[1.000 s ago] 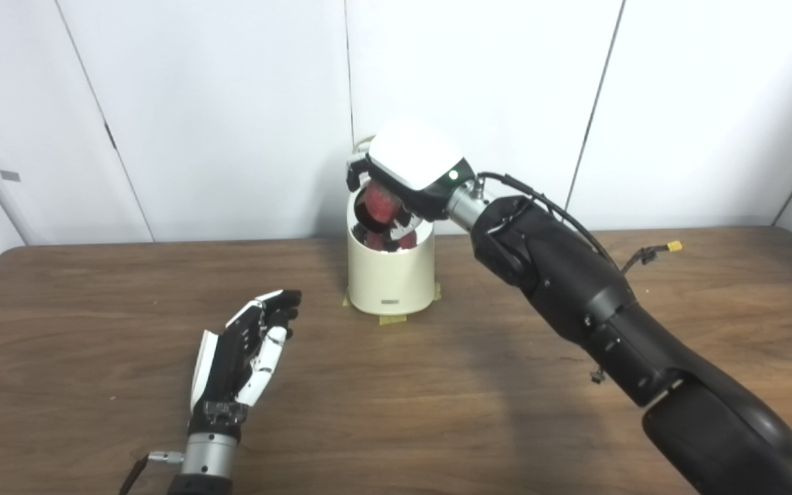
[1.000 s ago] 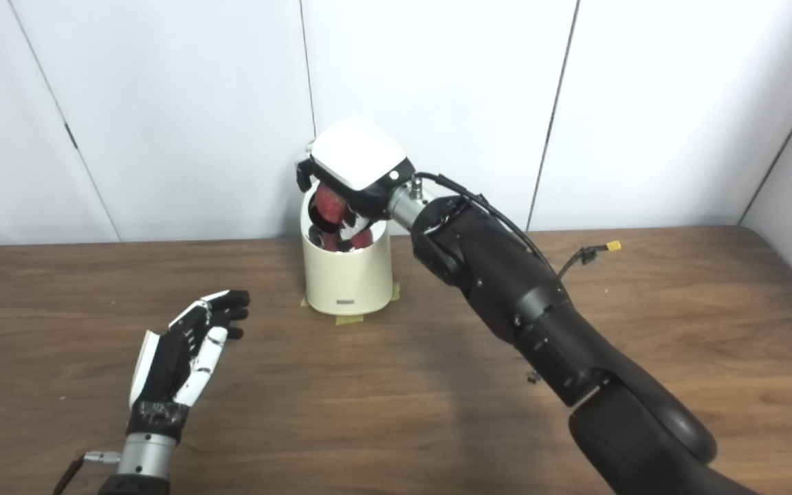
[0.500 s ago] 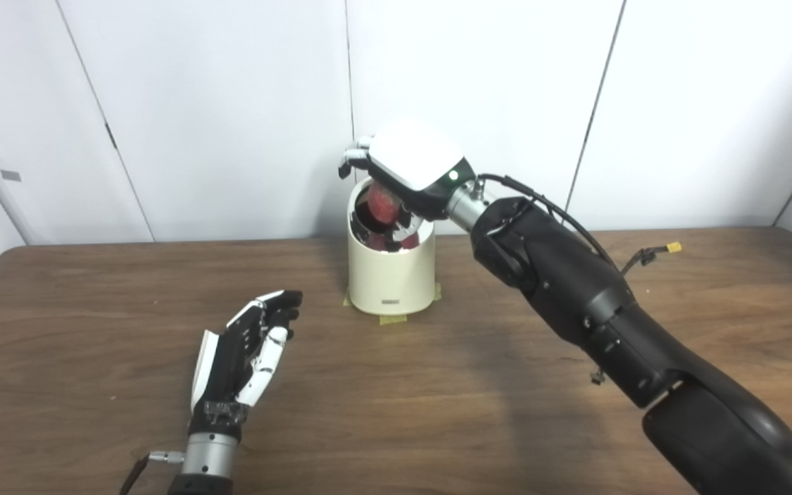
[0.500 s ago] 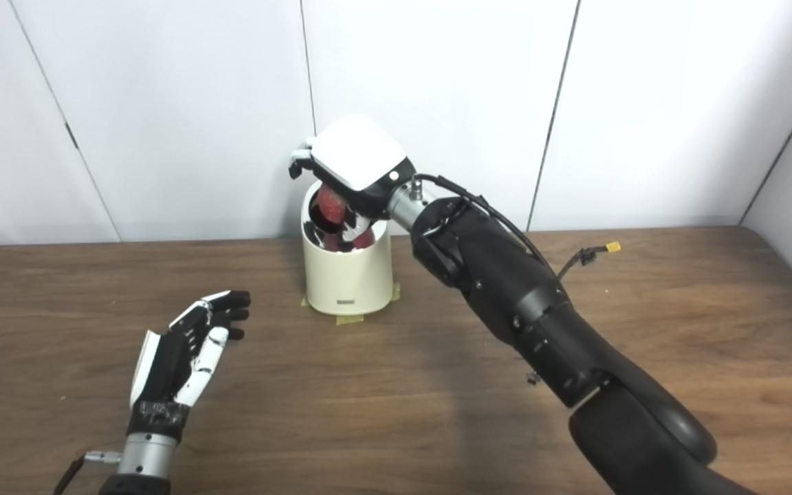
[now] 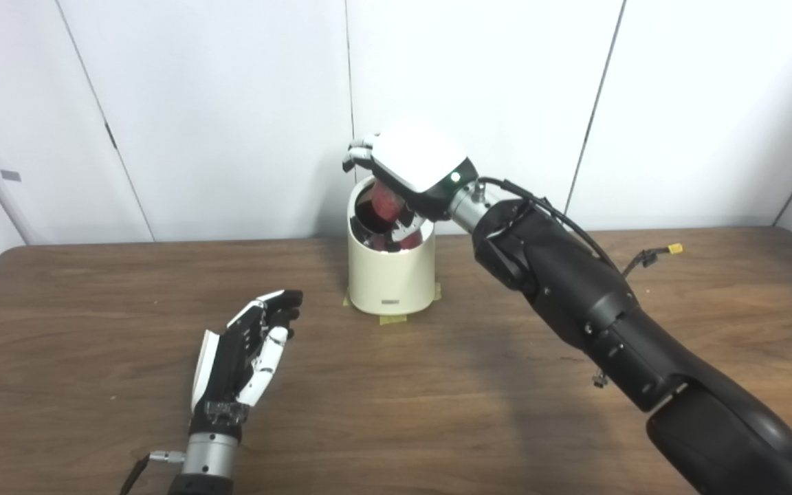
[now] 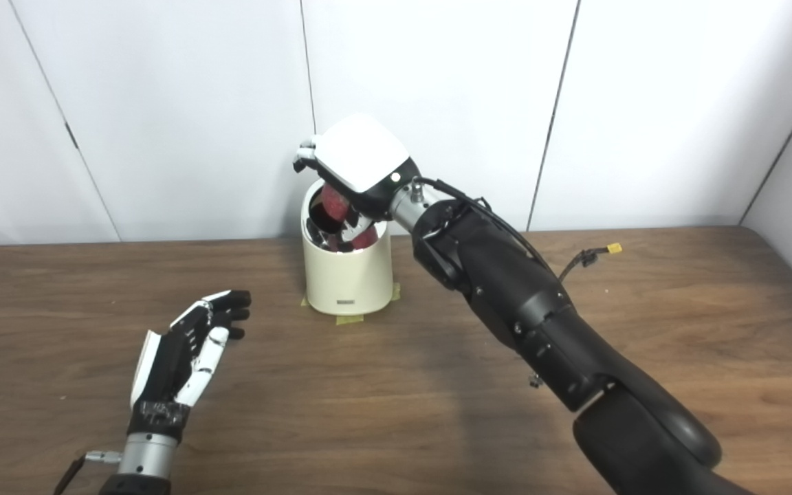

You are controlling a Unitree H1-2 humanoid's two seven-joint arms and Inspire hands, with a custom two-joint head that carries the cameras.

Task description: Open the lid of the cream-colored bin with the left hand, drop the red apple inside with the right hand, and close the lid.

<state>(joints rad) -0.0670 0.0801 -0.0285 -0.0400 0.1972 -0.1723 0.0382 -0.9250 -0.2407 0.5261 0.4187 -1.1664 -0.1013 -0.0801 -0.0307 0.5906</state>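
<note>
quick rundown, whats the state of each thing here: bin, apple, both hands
cream-colored bin: upright on the table, top open, lid itself not clearly visible
red apple: under the right hand at the bin's mouth; whether it is held or released cannot be told
right hand: over the bin opening, palm down
left hand: open, holding nothing, low over the table, apart from the bin

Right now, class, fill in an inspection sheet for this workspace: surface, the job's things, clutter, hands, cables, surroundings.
Surface: brown wooden table, bare wood showing.
Job's things: cream-colored bin at the far middle, mouth uncovered, yellowish tape at its base; red apple over the opening; red also shows lower inside.
Clutter: nothing seen.
Hands: left hand open near the table, holding nothing; right hand above the bin, whether it grips the apple unclear.
Cables: black cable along the right arm; loose lead with yellow connector.
Surroundings: white wall panels.
</note>
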